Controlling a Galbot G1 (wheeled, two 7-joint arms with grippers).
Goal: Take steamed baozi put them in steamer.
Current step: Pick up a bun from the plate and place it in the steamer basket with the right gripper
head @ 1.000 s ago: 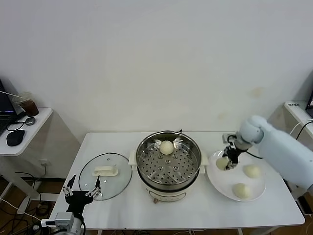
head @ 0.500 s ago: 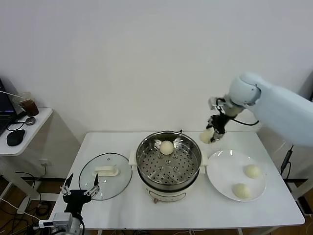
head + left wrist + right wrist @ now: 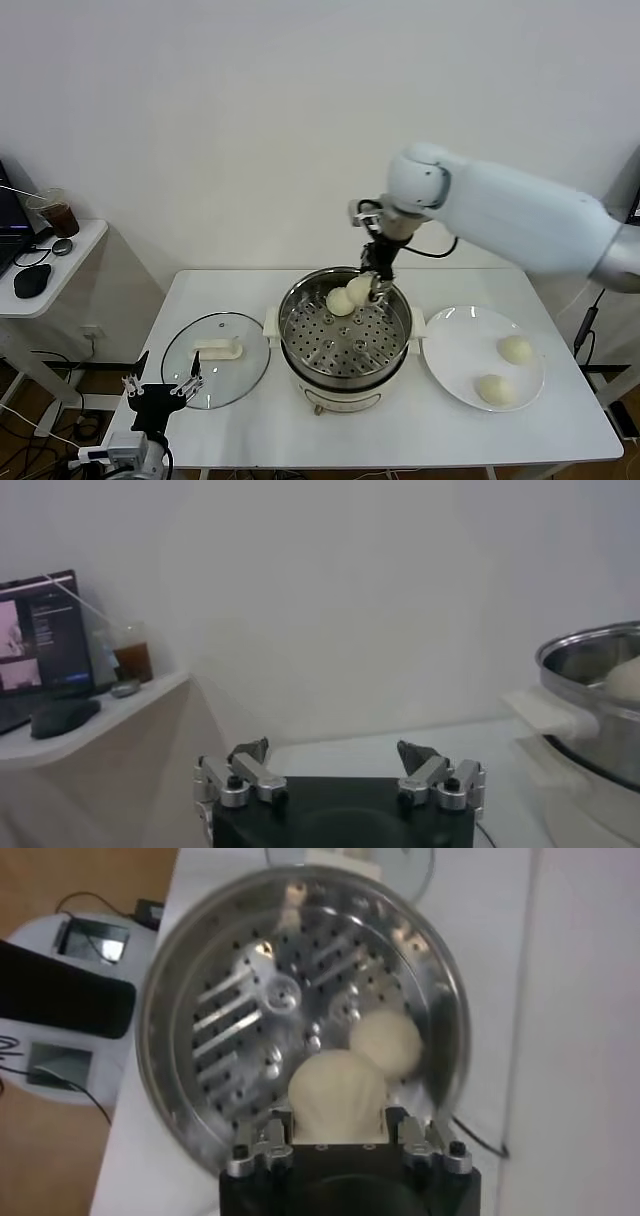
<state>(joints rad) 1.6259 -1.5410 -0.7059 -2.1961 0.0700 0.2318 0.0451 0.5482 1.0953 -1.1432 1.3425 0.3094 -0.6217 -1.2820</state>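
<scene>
The steel steamer (image 3: 345,337) stands mid-table on its white base. One cream baozi (image 3: 339,301) lies on its perforated tray at the back. My right gripper (image 3: 372,284) is shut on a second baozi (image 3: 360,289) and holds it over the back rim of the pot, beside the first. The right wrist view shows the held baozi (image 3: 337,1096) between the jaws, above the tray (image 3: 250,1028), with the other baozi (image 3: 388,1043) beyond it. Two more baozi (image 3: 516,350) (image 3: 493,389) lie on the white plate (image 3: 458,350) to the right. My left gripper (image 3: 165,388) is open and parked low at the table's front left.
A glass lid with a white handle (image 3: 215,358) lies flat left of the steamer. A side desk (image 3: 50,265) with a cup and mouse stands far left. The wall is close behind the table. The steamer's rim (image 3: 590,670) shows in the left wrist view.
My right gripper lifted a baozi off the plate and carried it left, from above the plate to over the steamer's back rim. The left arm stayed put.
</scene>
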